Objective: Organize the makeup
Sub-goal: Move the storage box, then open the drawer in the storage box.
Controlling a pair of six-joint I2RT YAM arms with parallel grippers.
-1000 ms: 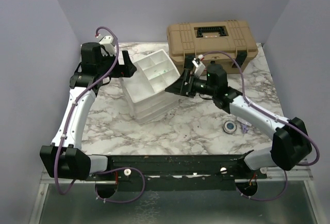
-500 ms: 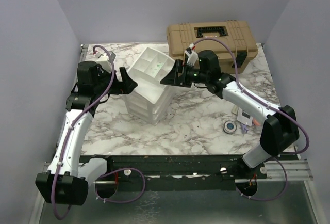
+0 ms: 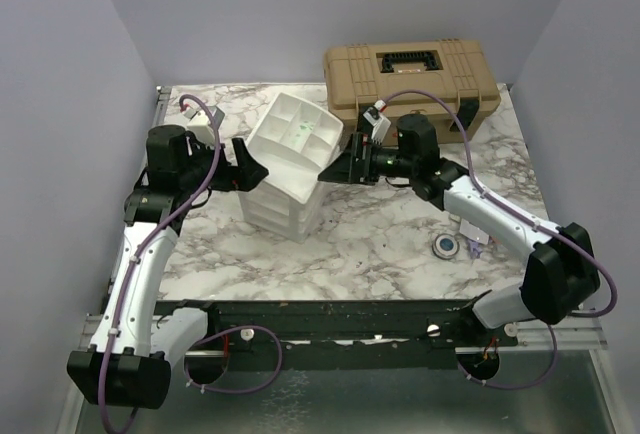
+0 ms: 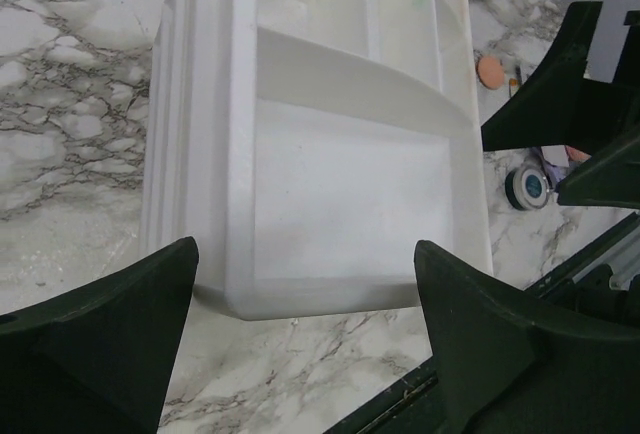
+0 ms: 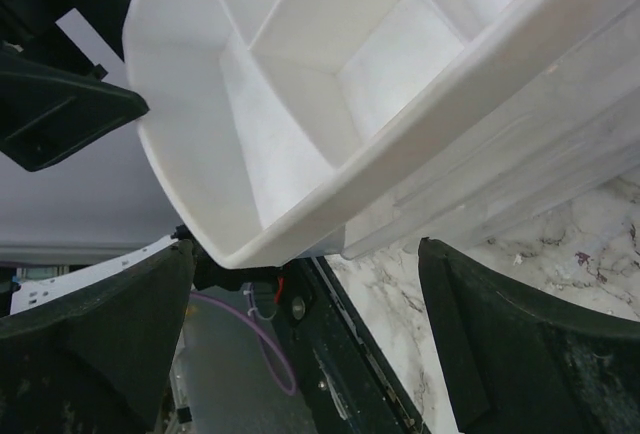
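Note:
The makeup lies at the right of the table: a round blue-centred compact (image 3: 445,245) with small items (image 3: 472,244) beside it. The left wrist view shows the compact (image 4: 526,186) and a salmon disc (image 4: 490,71) past the white unit. The palette and pencil cannot be made out. My left gripper (image 3: 250,164) is open at the left side of the white drawer unit (image 3: 290,179), its jaws spread around the near corner (image 4: 305,247). My right gripper (image 3: 345,166) is open at the unit's right side, under the edge of the tilted top tray (image 5: 305,246). Neither holds anything.
The white drawer unit's compartmented top tray (image 3: 297,139) sits tilted, its compartments empty in both wrist views. A closed tan toolbox (image 3: 410,79) stands at the back right. Purple walls close in the left, back and right. The arm bases and black rail (image 3: 330,319) line the near edge.
The white unit has turned and its top tray still tilts. My left gripper moved down along its left side. My right gripper is still at the tray's edge.

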